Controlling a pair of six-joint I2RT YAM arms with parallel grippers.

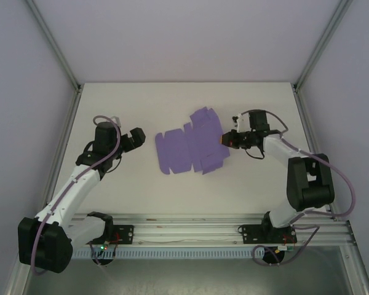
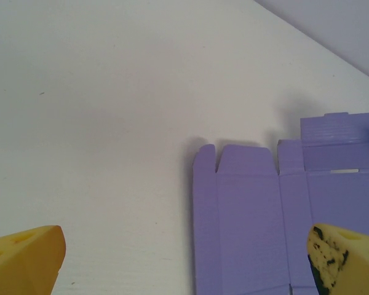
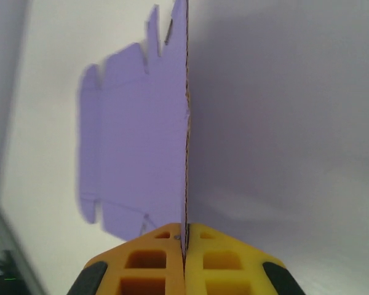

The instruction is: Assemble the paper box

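White table [image 1: 141, 104]: R pincer [image 1: 224, 140] pinches unfolded paper box [image 1: 190, 150] edge; L pincer [image 1: 139, 139] spread.

paper box [image 1: 192, 147]: plain lavender | right claw [image 3: 184, 236]: yellow | table [image 1: 129, 101]: white

Bright, even, soft overhead light; faint shadows, near foreground blurred.

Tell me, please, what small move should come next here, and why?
Probably ease the open left gripper forward onto the left end of the paper box. The right gripper is shut on the sheet's opposite edge, while the left hangs short of it, so folding likely needs a second hold.
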